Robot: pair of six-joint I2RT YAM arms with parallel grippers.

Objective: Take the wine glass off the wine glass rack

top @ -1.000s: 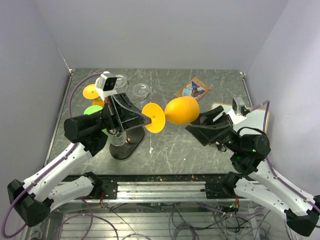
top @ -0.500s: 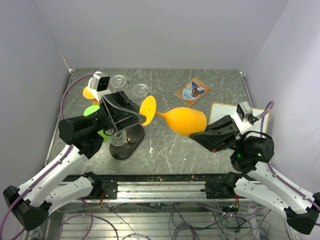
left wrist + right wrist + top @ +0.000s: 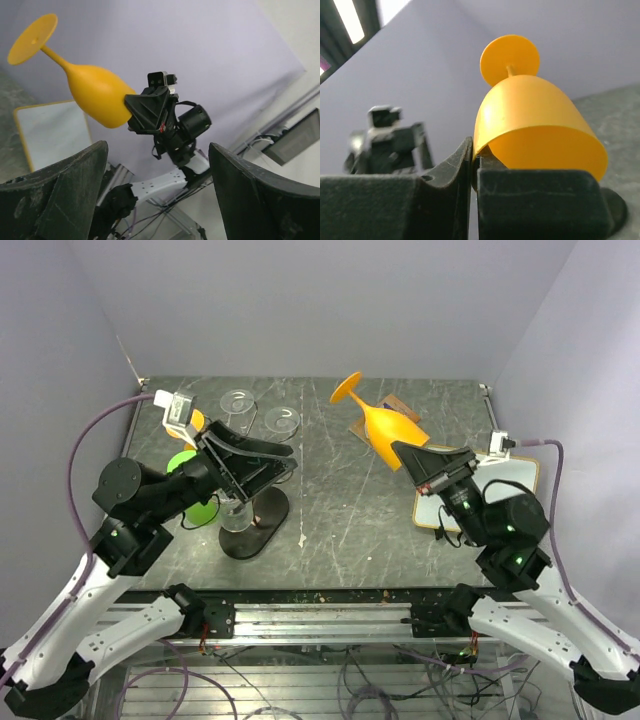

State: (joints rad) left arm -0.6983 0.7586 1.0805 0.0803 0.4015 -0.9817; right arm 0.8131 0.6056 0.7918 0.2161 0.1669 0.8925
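The orange wine glass (image 3: 383, 423) hangs in the air over the right half of the table, tilted, its foot (image 3: 346, 387) pointing up and away. My right gripper (image 3: 406, 453) is shut on the rim of its bowl; the right wrist view shows the rim of the wine glass (image 3: 535, 120) pinched in my right gripper (image 3: 474, 156). My left gripper (image 3: 283, 466) stands open and empty above the wine glass rack (image 3: 256, 528), apart from the glass. The left wrist view looks between the wide fingers of my left gripper (image 3: 157, 200) at the wine glass (image 3: 95, 92). The rack's post is mostly hidden by my left arm.
Two clear glass feet (image 3: 238, 400) (image 3: 282, 421), an orange glass (image 3: 190, 423) and a green one (image 3: 186, 462) remain around the rack. A brown card (image 3: 398, 401) lies at the back under the held glass. A white board with a yellow edge (image 3: 522, 472) lies at the right.
My left gripper has opened, let go of the glass's foot and drawn back left. My right gripper has shut on the bowl's rim and swung the glass towards the back.
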